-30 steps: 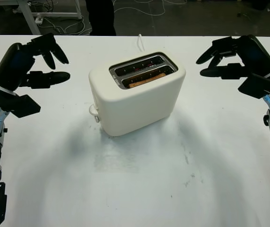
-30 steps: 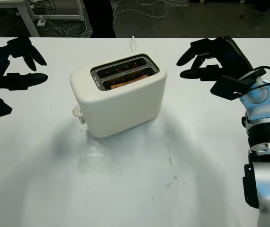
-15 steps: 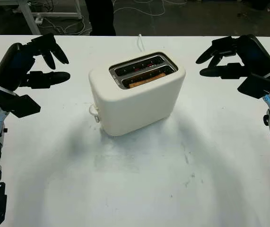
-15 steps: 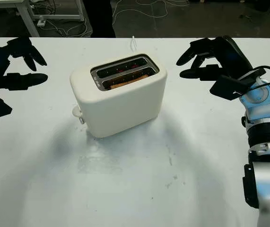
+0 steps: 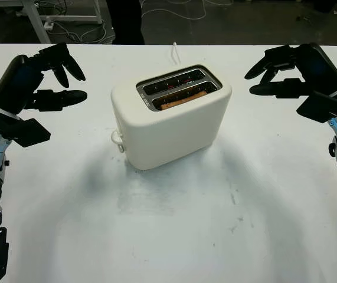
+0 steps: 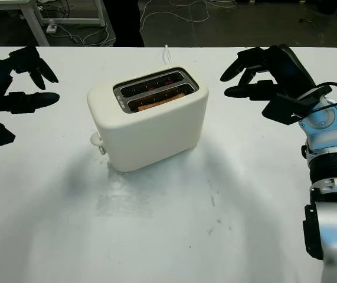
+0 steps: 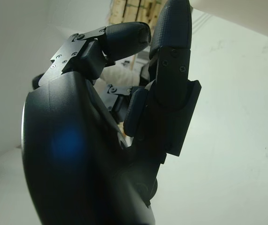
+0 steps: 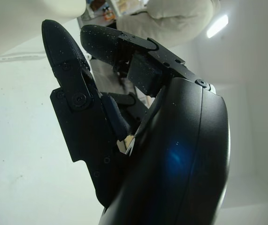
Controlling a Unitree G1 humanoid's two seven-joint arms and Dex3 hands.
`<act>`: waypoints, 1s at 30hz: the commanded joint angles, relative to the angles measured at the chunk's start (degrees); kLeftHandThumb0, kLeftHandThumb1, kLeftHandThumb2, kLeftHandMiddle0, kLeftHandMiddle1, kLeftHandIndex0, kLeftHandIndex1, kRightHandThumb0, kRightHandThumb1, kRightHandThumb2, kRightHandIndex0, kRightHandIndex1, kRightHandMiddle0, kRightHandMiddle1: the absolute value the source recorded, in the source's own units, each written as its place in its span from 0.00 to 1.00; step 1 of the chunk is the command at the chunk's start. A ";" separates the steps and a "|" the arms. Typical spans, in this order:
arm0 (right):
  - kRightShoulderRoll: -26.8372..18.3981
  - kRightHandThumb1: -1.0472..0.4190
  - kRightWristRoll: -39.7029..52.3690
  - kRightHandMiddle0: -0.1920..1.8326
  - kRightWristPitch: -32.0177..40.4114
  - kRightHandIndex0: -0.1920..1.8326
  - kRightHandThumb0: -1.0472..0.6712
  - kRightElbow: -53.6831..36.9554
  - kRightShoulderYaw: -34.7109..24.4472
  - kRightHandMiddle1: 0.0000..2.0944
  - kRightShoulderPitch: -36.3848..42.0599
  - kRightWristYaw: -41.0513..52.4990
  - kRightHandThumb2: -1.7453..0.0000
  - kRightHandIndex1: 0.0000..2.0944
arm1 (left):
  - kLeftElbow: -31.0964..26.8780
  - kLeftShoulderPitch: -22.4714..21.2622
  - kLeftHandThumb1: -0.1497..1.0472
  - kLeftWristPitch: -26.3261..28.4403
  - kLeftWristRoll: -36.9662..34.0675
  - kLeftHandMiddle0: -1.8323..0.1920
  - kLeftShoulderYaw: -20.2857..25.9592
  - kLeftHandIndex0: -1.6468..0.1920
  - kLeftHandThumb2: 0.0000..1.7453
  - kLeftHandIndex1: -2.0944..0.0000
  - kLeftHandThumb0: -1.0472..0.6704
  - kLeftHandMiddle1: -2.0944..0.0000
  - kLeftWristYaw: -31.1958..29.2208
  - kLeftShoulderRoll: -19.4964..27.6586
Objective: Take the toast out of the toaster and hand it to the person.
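A cream two-slot toaster (image 5: 171, 124) stands in the middle of the white table (image 5: 174, 230), turned at an angle. A brown slice of toast (image 5: 183, 99) sits low in its nearer slot; the farther slot glows red inside. My left hand (image 5: 56, 79) is open, raised over the table well to the left of the toaster. My right hand (image 5: 274, 73) is open too, raised to the right of the toaster at about the same height. Neither hand touches anything. A person in dark trousers (image 5: 126, 20) stands beyond the table's far edge.
The toaster's white cord (image 5: 174, 53) runs off the far edge. Its lever knob (image 5: 117, 140) sticks out on the near left end. A table leg (image 5: 35, 20) and cables lie on the dark floor behind.
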 commanded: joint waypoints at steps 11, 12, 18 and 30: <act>-0.38 0.18 0.15 0.56 -0.52 0.55 0.20 0.24 -0.09 0.33 -0.06 0.11 1.00 0.49 | -0.58 0.43 0.89 -0.04 -0.52 0.61 0.15 0.66 0.12 0.28 0.17 0.21 0.00 0.03; -0.37 0.18 0.25 0.56 -0.41 0.55 0.20 0.26 -0.12 0.33 -0.07 0.23 1.00 0.49 | -0.56 0.40 0.89 -0.01 -0.58 0.61 0.14 0.66 0.12 0.28 0.17 0.21 -0.05 0.01; -0.33 0.17 0.36 0.56 -0.30 0.56 0.19 0.36 -0.12 0.33 -0.14 0.43 1.00 0.49 | -0.32 0.32 0.89 -0.21 -0.53 0.61 0.12 0.66 0.12 0.27 0.17 0.21 0.02 -0.04; -0.36 0.18 0.15 0.57 0.84 0.56 0.19 -0.62 -0.01 0.32 0.01 0.63 1.00 0.49 | -0.43 0.42 0.89 -0.12 -0.45 0.61 0.16 0.65 0.12 0.28 0.17 0.21 0.17 -0.09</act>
